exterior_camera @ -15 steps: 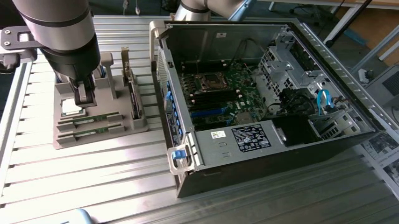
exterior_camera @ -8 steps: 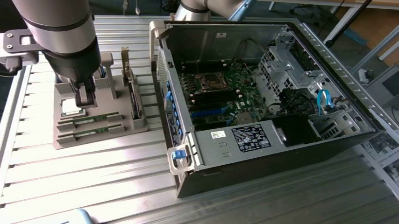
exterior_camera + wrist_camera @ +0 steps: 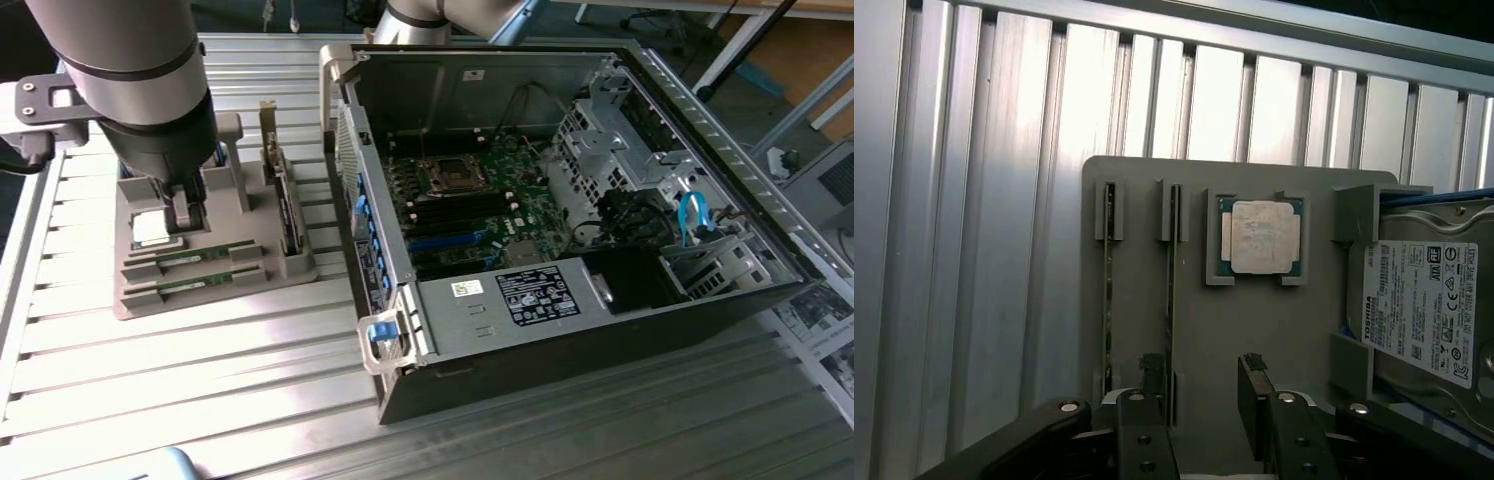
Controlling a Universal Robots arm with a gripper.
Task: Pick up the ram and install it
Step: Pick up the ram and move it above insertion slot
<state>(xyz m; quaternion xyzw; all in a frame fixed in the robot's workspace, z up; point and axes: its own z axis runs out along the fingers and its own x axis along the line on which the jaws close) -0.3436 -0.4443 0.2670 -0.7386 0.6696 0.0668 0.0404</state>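
- Two green memory sticks are seen seated in the grey holder (image 3: pixel 1139 270), so nothing is judged to be lifted yet. The ram (image 3: pixel 1170 300) next to the CPU chip (image 3: pixel 1259 237) is taken as the target, with the second stick (image 3: pixel 1107 300) just beside it.
- The gripper (image 3: pixel 1202 390) is held part open and empty above the holder. The ram is lined up between its fingers (image 3: pixel 1254 390), close to one of them, though contact cannot be confirmed.
- The job is judged barely begun: the gripper is placed over the ram, but the grasp, the carry and the seating are all left.
- Over in the open computer case (image 3: pixel 441 85), dark memory slots (image 3: pixel 461 212) are seen on the motherboard (image 3: pixel 521 190). Whether every slot is free cannot be told.
- The ram is shown edge-on as a thin, straight, rigid board, a narrow dark line caught at its ends by slotted posts.
- The holder is read as matte grey plastic, flat-based with raised blocky guides.
- The CPU chip is square, with a dull silver lid framed in green.
- The hard drive (image 3: pixel 1419 310) is boxy bright metal under a white printed label.
- The table (image 3: pixel 200 380) is ribbed aluminium, glossy and washed with glare.
- The case is dark sheet metal with grey edges, and a blue latch (image 3: pixel 383 335) is set at its near corner.
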